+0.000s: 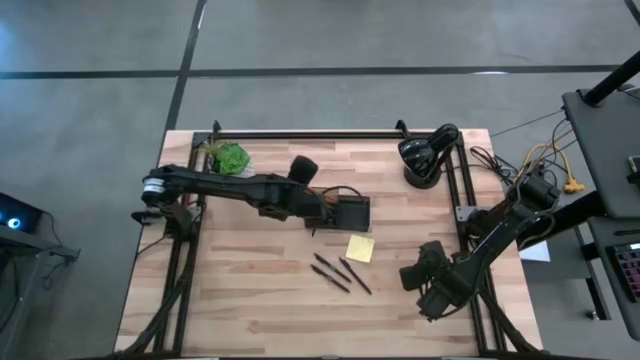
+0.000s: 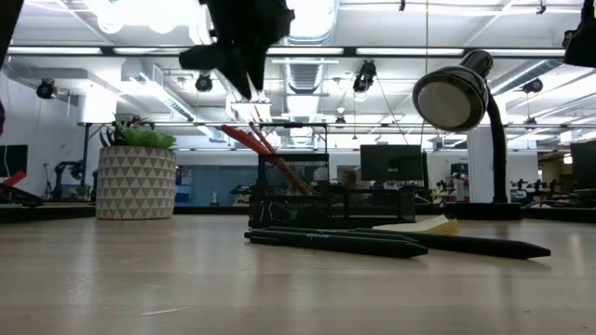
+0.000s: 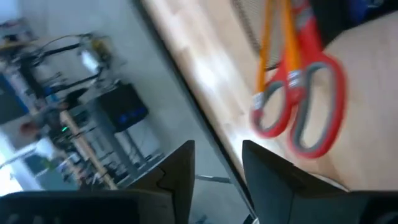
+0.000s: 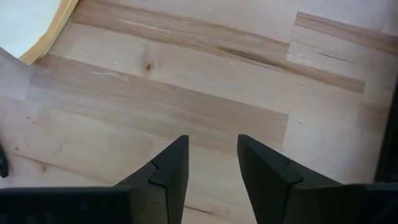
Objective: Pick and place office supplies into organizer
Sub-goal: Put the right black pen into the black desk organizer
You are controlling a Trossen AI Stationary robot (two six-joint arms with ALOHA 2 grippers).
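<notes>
Left tool [image 3: 217, 171] open, empty, above red-handled scissors [image 3: 298, 99] standing in organizer [image 1: 350, 213]; right tool [image 4: 212, 165] open over bare desk [image 4: 186, 93].

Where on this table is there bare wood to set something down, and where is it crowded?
Bare wood spans the table near edge below the pens, and the stretch between plant and lamp. It is crowded mid-table: left gripper, organizer, sticky-note pad and pens sit close together.

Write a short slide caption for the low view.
Scissors stand in the organizer; pens and sticky notes wait.
</notes>
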